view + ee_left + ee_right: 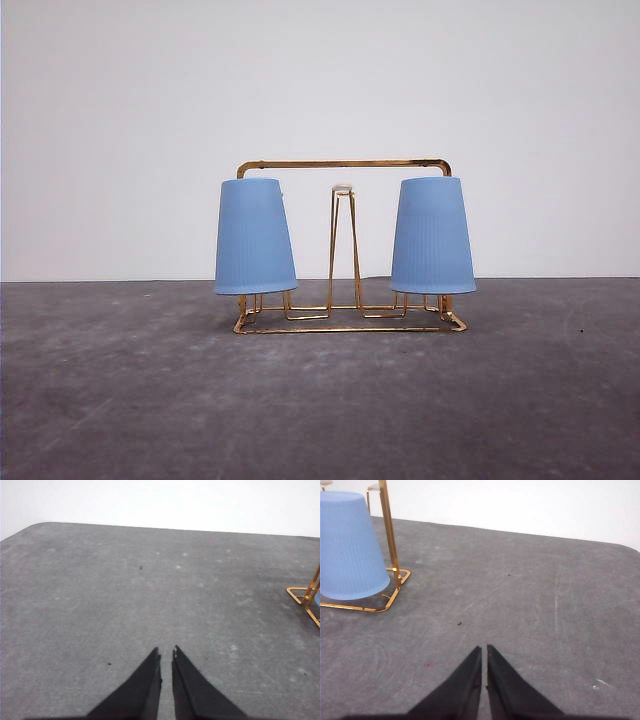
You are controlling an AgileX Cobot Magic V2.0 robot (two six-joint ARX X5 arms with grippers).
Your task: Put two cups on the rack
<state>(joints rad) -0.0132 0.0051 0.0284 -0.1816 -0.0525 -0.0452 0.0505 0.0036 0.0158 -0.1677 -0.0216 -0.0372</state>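
Observation:
The gold wire rack (345,164) stands mid-table in the front view. Two light blue ribbed cups hang upside down on its outer prongs: one on the left (254,237), one on the right (432,236). The middle prong with its white cap (343,188) is bare. In the right wrist view the right cup (349,547) and the rack's corner (390,540) sit well away from my right gripper (484,649), whose fingers are shut on nothing. My left gripper (166,652) is also shut and empty above the bare table, with a corner of the rack base (305,597) off to one side.
The grey table (320,400) runs wide around the rack, with a white wall behind. Its rounded back corners show in both wrist views. Small dark specks (459,623) lie on the surface.

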